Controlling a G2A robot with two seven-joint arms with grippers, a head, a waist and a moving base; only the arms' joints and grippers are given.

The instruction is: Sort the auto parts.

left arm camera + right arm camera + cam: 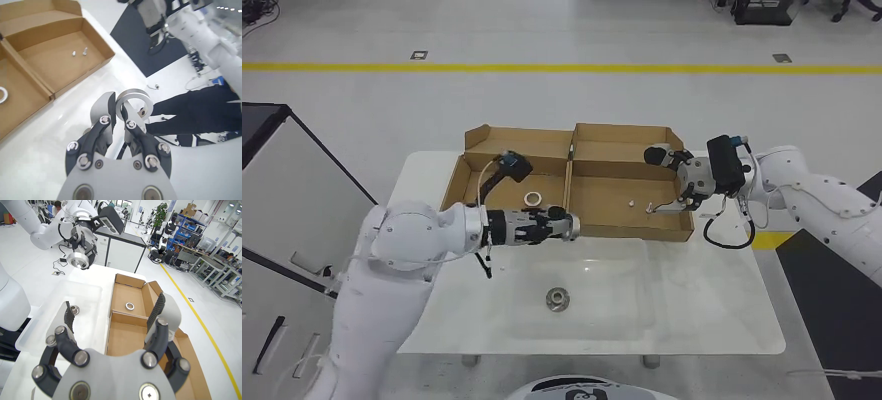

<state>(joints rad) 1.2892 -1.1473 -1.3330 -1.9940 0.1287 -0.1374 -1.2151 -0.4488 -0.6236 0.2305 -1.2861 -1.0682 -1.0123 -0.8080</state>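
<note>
Left gripper (118, 108) is clamped on a metal ring (134, 103): one finger goes through the hole and the other presses the outside, so the ring's wall is pinched between the pads. In the top view that gripper (567, 225) hangs at the near edge of the cardboard box (682, 232), between the box and the clear plastic tray (622, 330) on the white table (712, 300). From the right wrist camera the held ring (78, 260) shows its flat face, raised above the tray's far side. Over to the right gripper (113, 300): its fingers are spread wide with nothing between them, and it sits above the box's right compartment (672, 180). A second ring (533, 199) lies flat in the left compartment. In the right compartment lie two small silver fasteners (73, 53), close together near its middle. Down in the tray, a flanged metal part (558, 298) rests on its own, well apart from both grippers.
</note>
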